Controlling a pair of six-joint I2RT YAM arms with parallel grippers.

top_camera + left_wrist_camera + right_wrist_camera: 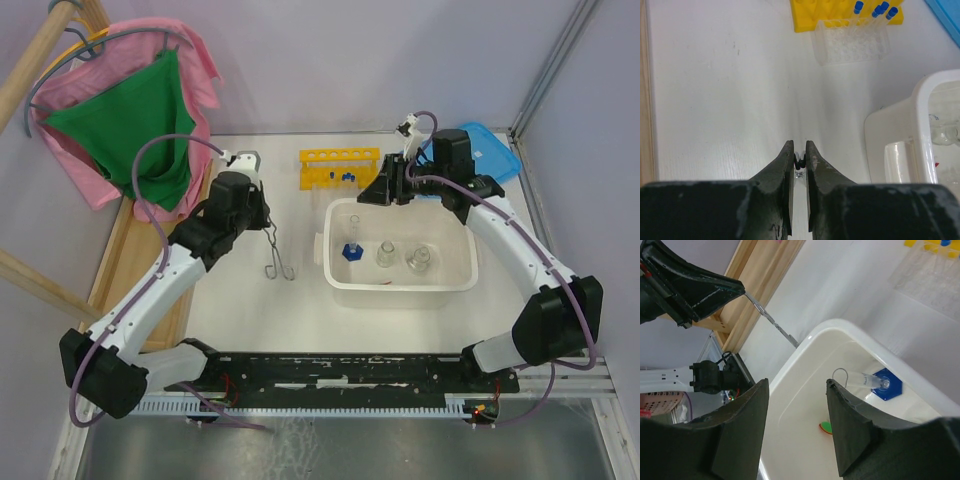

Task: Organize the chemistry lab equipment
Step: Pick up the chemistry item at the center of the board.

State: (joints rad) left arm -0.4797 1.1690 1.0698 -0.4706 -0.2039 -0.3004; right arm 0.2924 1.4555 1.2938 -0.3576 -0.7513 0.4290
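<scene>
The left gripper (799, 150), its two dark fingers pressed almost together, pinches the upper end of a pair of metal tongs (279, 255) over the white table (250, 330). The tongs run from the fingers toward the near edge, and whether their tips touch the surface cannot be told. Left of that arm, a green cloth (130, 130) and a pink cloth (200, 60) hang beside a wooden frame (130, 260).

Toward the far side of the table, to the right of the tongs, stands the yellow rack (340, 160) with round holes. Several clear tubes (348, 175) with blue caps stand at its near side. The left wrist view shows a clear plastic holder (852, 45) just in front of the yellow one.

Right of the tongs and near the rack sits the white tub (400, 293). Inside it are a narrow glass cylinder (352, 247) on a blue six-sided base and, to its right, two small glass flasks (386, 255) (418, 260), all apart from one another. A small red and green piece (826, 427) lies on the tub floor.

The right gripper (797, 385) hangs over the far rim of the tub with its fingers partly open and nothing between them. Behind that arm, at the far right corner, the blue lid (493, 150) lies flat on the table.
</scene>
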